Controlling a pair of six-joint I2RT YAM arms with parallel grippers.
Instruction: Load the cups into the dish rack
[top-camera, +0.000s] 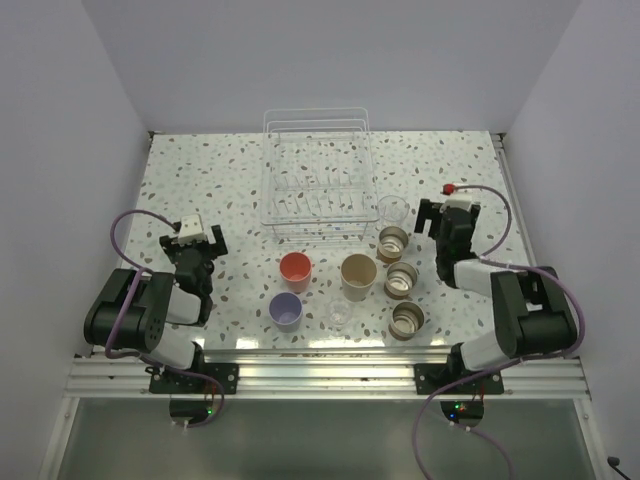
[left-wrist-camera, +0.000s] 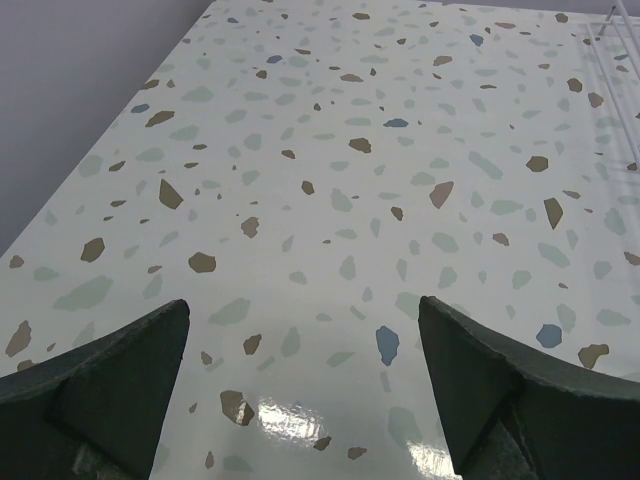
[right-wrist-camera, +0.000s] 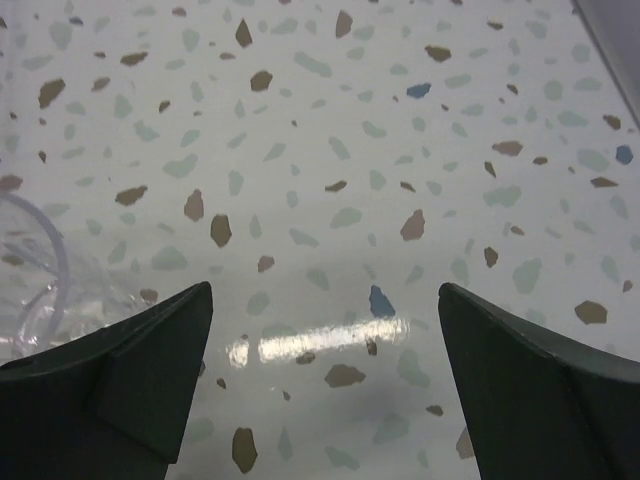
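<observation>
left gripper (left-wrist-camera: 303, 305) wide open, empty | right gripper (right-wrist-camera: 325, 287) wide open, empty | cups (top-camera: 358, 274) upright, mouths up

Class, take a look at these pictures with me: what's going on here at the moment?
The job is to load cups into the dish rack, and no cup is in it yet. All eight stand upright on the table, just in front of the rack or beside it. The left gripper and the right gripper are each over bare table with jaws open, holding nothing.
</observation>
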